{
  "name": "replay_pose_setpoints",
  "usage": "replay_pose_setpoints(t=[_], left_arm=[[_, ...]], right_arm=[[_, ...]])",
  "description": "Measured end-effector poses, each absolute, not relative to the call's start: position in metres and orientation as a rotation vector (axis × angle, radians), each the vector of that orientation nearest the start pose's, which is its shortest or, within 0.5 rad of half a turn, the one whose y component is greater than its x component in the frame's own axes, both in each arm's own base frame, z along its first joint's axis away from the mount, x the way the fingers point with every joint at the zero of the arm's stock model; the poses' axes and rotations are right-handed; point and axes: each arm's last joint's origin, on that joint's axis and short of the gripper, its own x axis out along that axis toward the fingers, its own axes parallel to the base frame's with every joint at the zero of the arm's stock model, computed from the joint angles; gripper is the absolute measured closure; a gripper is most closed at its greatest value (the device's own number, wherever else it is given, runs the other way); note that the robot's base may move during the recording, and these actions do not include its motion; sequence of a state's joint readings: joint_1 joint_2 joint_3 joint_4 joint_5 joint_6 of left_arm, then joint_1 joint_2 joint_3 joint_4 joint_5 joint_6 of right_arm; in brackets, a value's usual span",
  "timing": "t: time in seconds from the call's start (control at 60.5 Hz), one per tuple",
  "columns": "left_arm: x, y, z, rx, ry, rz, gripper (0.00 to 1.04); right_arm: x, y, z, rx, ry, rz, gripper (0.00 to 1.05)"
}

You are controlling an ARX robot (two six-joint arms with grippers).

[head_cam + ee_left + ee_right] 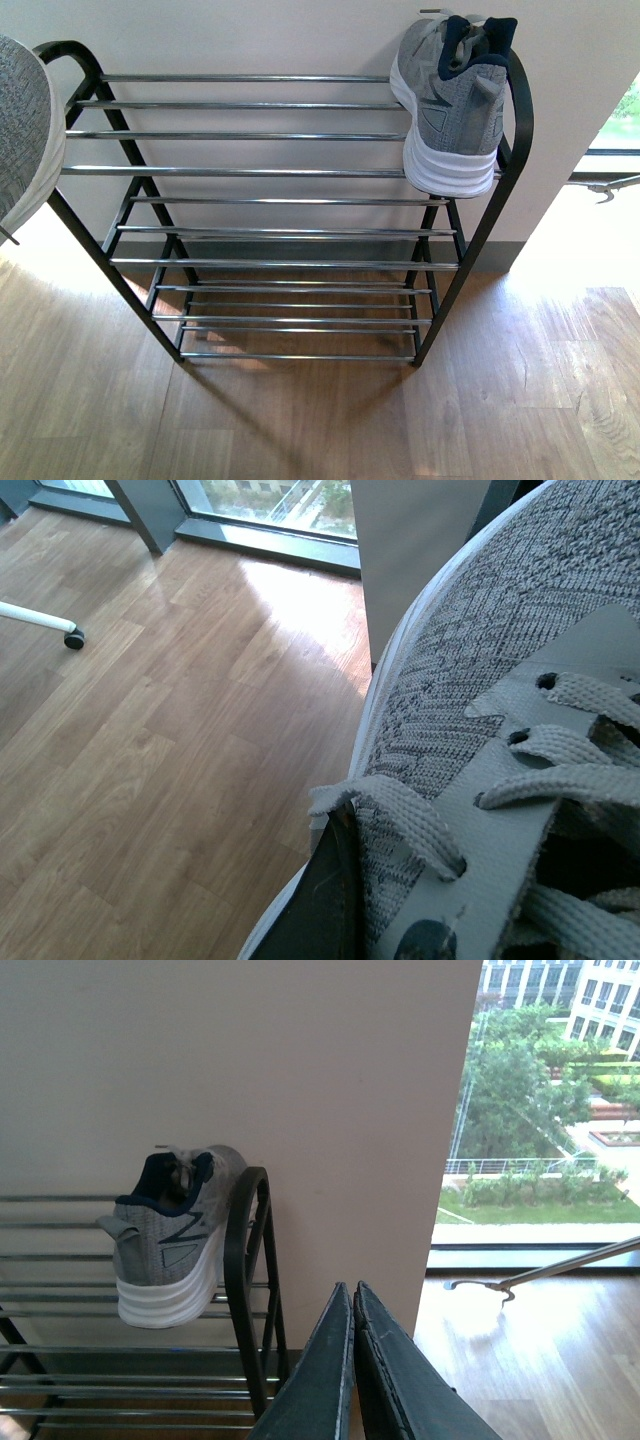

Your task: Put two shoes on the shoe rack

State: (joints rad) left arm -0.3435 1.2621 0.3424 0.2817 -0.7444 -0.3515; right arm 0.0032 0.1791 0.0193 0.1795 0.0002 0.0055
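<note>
Your first sneaker [452, 100] sits on the shoe rack [250, 171], top shelf, upper right of the front frame, heel towards you. The second sneaker [25, 140] hangs at the left edge beside the rack's left upright. The left gripper [335, 890] clamps its laced side, which only that wrist view shows. Open rods run between the shoes. Your right gripper [352, 1295] is pressed closed on nothing.

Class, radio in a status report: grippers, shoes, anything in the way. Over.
Left gripper shut on grey sneaker, off left end of rack. Right gripper shut, empty. Second sneaker on top shelf, right end. Nothing visible blocking the shelf.
</note>
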Motion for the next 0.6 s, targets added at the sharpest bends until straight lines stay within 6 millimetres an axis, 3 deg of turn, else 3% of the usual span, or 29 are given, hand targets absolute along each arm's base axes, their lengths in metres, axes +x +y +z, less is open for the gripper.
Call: replay_pose_setpoints(t=[0.132,0.397,0.595], left_arm=[[0.202,-0.051,0.143,-0.006,0.471,0.475,1.03],[0.202,-0.051,0.143,-0.006,0.471,0.475,1.03],[0.202,-0.052,0.143,-0.021,0.427,0.503,1.03]], right_arm=[[0.098,0.0,0.169,0.006,-0.005,0.003,1.03],[0.097,0.0,0.17,0.005,-0.014,0.002,1.03],[0.097,0.0,0.17,0.004,-0.015,0.002,0.73]])
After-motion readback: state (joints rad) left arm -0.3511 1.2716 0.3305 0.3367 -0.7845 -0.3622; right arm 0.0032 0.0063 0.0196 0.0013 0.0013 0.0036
